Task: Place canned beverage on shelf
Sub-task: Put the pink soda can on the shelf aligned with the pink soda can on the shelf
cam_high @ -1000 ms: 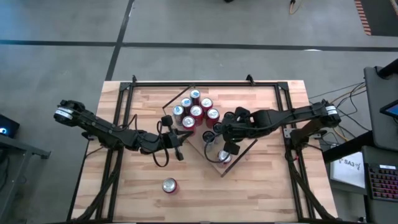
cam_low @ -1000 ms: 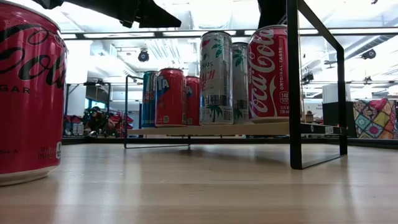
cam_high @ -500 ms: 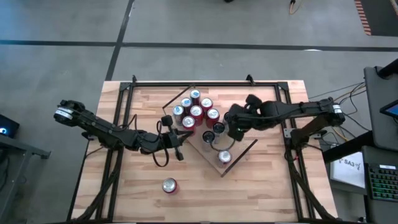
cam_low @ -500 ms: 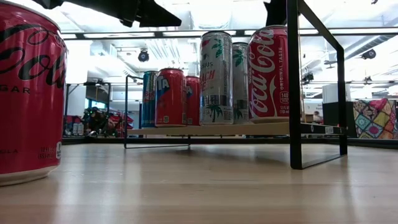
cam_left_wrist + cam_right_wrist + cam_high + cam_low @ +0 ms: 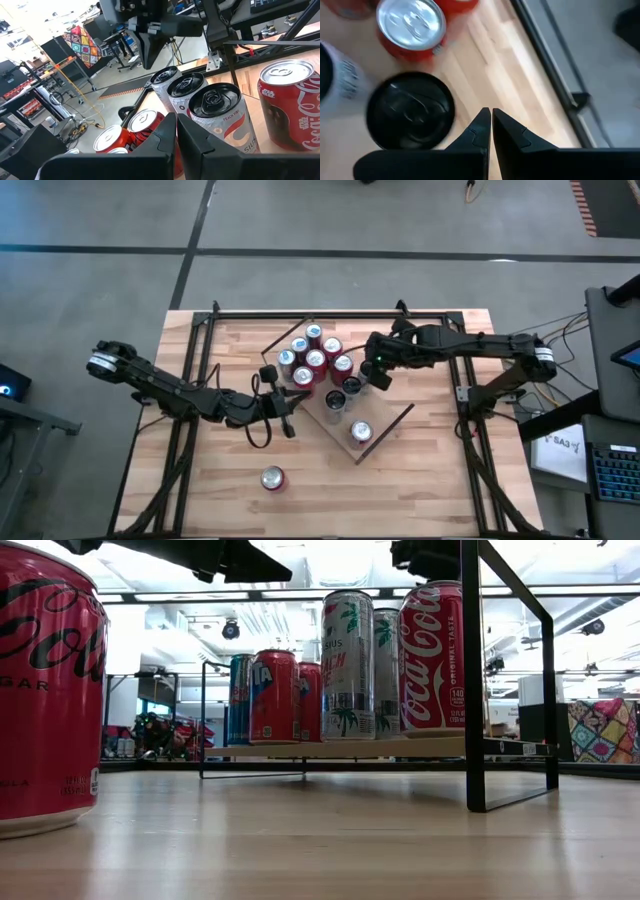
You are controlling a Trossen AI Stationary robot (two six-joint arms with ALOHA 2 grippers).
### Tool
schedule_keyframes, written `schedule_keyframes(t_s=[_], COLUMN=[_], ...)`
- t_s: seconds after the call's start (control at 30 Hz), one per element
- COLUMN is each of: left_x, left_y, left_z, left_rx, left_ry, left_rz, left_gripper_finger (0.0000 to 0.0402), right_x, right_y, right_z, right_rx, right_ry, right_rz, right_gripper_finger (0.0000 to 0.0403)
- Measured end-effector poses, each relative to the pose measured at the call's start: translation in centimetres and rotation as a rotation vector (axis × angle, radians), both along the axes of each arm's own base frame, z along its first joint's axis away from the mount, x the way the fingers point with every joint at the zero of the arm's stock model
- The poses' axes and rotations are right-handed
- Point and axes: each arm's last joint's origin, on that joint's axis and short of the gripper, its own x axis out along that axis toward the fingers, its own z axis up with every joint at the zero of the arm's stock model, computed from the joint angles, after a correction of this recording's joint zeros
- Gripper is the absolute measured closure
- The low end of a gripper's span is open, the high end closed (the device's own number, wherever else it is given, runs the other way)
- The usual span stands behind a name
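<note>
Right gripper point(image 5: 380, 376), fingers closed and empty, has pulled back from the red can point(image 5: 361, 432) now standing on the shelf point(image 5: 392, 416). Left gripper point(image 5: 287, 404), clenched on nothing, waits beside the shelf; one can point(image 5: 272, 478) remains on the table point(image 5: 420, 490).

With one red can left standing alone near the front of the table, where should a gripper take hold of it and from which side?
Grip the lone red can across its round side wall, about mid-height, coming in level or from above. It stands upright with bare tabletop all around, so any side looks open. The left gripper is nearer; the right gripper hovers beside the shelf.
</note>
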Motion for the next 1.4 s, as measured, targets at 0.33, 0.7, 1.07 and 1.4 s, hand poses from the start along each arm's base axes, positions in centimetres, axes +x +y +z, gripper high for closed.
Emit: schedule_keyframes(t_s=[0.33, 0.7, 1.07, 1.4], left_x=[0.0, 0.0, 0.0, 0.0], left_y=[0.0, 0.0, 0.0, 0.0], left_z=[0.0, 0.0, 0.1, 0.1], left_rx=[0.000, 0.000, 0.003, 0.011], left_ry=[0.001, 0.000, -0.004, -0.001], left_rz=[0.000, 0.000, 0.000, -0.001], left_gripper_finger=[0.0402, 0.0402, 0.0402, 0.0402], right_x=[-1.7, -2.0, -1.8, -1.8], right_y=[-0.8, -0.5, -0.3, -0.1], right_z=[-1.1, -3.2, -3.3, -3.3], right_rx=[0.026, 0.099, 0.161, 0.181], right_ry=[-0.149, -0.258, -0.295, -0.299], right_rz=[0.014, 0.037, 0.042, 0.047], right_gripper_finger=[0.0394, 0.0394, 0.0394, 0.0394])
